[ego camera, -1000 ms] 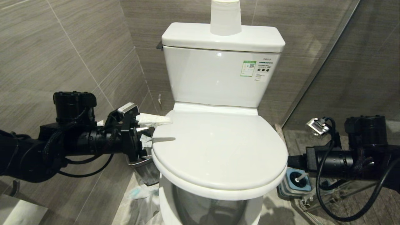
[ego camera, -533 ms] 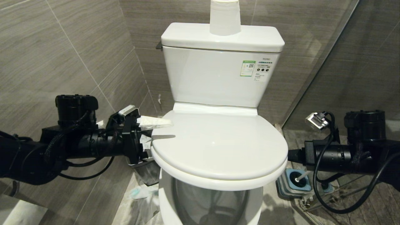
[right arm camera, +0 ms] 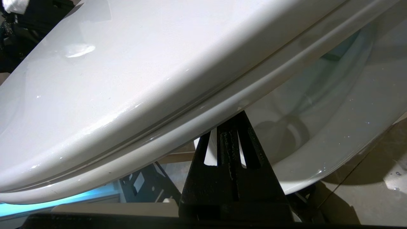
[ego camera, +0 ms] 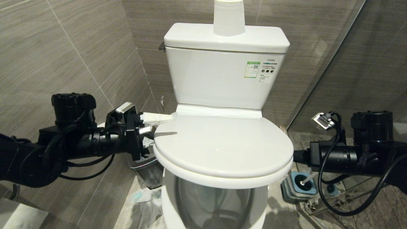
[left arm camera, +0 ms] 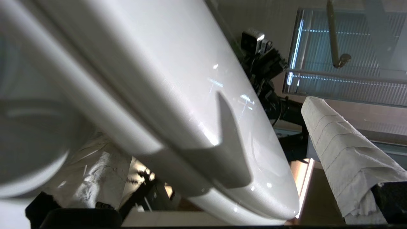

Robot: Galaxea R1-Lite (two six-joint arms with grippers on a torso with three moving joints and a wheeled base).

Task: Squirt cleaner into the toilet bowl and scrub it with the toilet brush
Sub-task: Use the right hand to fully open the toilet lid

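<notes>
Spreading wide at the toilet's left side, the left gripper (ego camera: 149, 127) had one tissue-wrapped finger (ego camera: 157, 118) lying over the lid (ego camera: 222, 146) and the other under the rim. The right gripper (right arm camera: 233, 127), pressed together, pushed up beneath the seat edge. The lid and seat stood tilted above the toilet bowl (ego camera: 213, 203). The toilet brush (ego camera: 300, 183) sat in its holder on the floor at the right

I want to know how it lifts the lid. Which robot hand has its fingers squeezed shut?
The right gripper: its black fingers are pressed together under the seat's edge. The left gripper, with a paper-wrapped finger, stands open across the lid.
</notes>
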